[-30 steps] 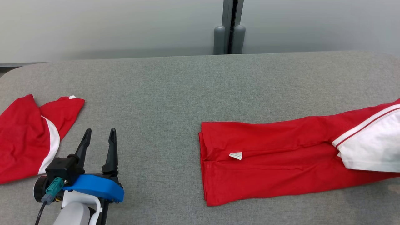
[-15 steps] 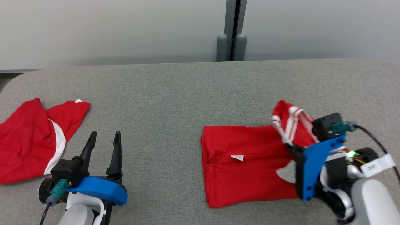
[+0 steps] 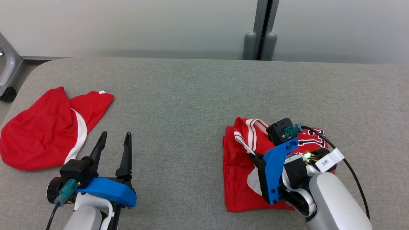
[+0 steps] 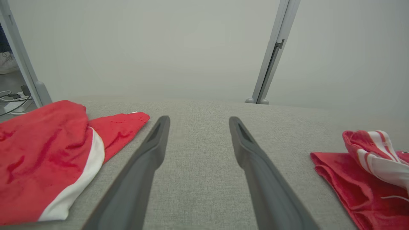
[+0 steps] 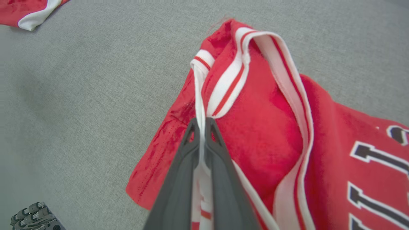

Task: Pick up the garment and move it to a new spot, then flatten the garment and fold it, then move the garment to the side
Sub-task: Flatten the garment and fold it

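Note:
The garment point(image 3: 238, 179) is a red jersey with white striped trim, lying folded on the right middle of the grey table point(image 3: 179, 95). My right gripper point(image 3: 252, 155) is shut on its white-trimmed edge, holding that end over the red lower layer. The right wrist view shows the white band pinched between my right gripper's point(image 5: 201, 123) dark fingers, with the garment point(image 5: 265, 134) and its dark lettering below. My left gripper point(image 3: 115, 140) hovers open above bare table at the lower left, nothing between its fingers point(image 4: 153, 150). The garment point(image 4: 345, 172) lies to its right.
A second red and white garment point(image 3: 41, 134) lies crumpled near the table's left edge, left of my left gripper, as the left wrist view point(image 4: 41, 153) also shows. A grey post point(image 3: 260, 32) stands behind the table. A wheeled metal frame point(image 3: 8, 80) stands off the table's left end.
The head camera has shifted. My right gripper came into view and carried the garment's striped end leftward over its red body, so the garment now lies shorter. The left gripper stayed open.

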You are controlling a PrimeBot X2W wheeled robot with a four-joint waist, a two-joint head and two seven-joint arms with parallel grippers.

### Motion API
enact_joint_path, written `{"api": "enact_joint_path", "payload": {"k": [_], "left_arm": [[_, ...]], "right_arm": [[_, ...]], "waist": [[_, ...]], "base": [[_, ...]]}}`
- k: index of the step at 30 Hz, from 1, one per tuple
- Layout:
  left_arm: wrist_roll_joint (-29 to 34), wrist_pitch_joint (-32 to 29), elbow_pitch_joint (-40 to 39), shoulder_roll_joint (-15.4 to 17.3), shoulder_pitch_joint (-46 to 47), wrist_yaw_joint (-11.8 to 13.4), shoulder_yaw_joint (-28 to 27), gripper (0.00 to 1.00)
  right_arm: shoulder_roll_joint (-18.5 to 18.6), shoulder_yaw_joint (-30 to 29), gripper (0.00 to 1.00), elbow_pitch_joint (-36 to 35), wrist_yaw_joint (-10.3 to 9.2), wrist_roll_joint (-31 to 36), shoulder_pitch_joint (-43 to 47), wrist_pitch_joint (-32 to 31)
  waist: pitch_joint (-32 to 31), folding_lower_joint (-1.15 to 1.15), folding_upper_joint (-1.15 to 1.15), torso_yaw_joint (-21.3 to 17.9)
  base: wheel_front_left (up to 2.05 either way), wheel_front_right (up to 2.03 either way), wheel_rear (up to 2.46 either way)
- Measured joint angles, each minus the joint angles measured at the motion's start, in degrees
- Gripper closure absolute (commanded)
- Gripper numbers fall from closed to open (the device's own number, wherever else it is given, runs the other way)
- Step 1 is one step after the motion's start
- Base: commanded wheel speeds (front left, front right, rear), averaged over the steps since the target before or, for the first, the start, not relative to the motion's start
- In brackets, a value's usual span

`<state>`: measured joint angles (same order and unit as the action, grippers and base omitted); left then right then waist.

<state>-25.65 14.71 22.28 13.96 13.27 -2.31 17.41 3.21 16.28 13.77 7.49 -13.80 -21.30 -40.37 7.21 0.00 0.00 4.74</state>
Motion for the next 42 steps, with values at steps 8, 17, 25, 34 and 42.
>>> {"api": "enact_joint_path", "payload": {"k": [8, 17, 25, 34, 42], "left_arm": [[-0.09, 0.04, 0.01, 0.16, -0.17, 0.45, -0.31, 0.0], [-0.66, 0.11, -1.32, 1.03, -1.3, 1.27, -1.55, 0.0], [-0.99, 0.12, -2.08, 0.82, -1.46, 1.45, -1.62, 0.0], [-1.01, 0.2, -2.16, 0.98, -1.42, 1.33, -1.14, 0.0], [-1.0, 0.01, -1.72, 0.52, -1.1, 1.1, 0.19, 0.0]], "right_arm": [[-0.36, -1.38, 0.0, -8.09, 0.0, -10.55, -0.36, 4.88], [2.67, -16.29, 0.0, -19.08, -0.01, -5.39, 6.96, 10.36], [3.1, -16.35, 0.97, -13.22, -0.01, 2.22, 14.84, 21.69], [0.2, -3.68, 1.0, 1.86, 0.0, 3.9, 10.18, 26.84], [-0.32, 11.93, 1.0, 13.37, 0.0, -1.97, 5.05, 25.98]], "waist": [[-0.26, 0.0, 0.0, 0.22], [-0.36, 0.0, 0.0, -2.79], [-0.09, 0.0, 0.0, -3.94], [0.41, 0.0, 0.0, -3.74], [0.03, 0.0, 0.0, -1.92]], "base": [[0.0, 0.0, 0.0], [0.0, 0.0, 0.0], [0.0, 0.0, 0.0], [0.0, 0.0, 0.0], [0.0, 0.0, 0.0]]}}
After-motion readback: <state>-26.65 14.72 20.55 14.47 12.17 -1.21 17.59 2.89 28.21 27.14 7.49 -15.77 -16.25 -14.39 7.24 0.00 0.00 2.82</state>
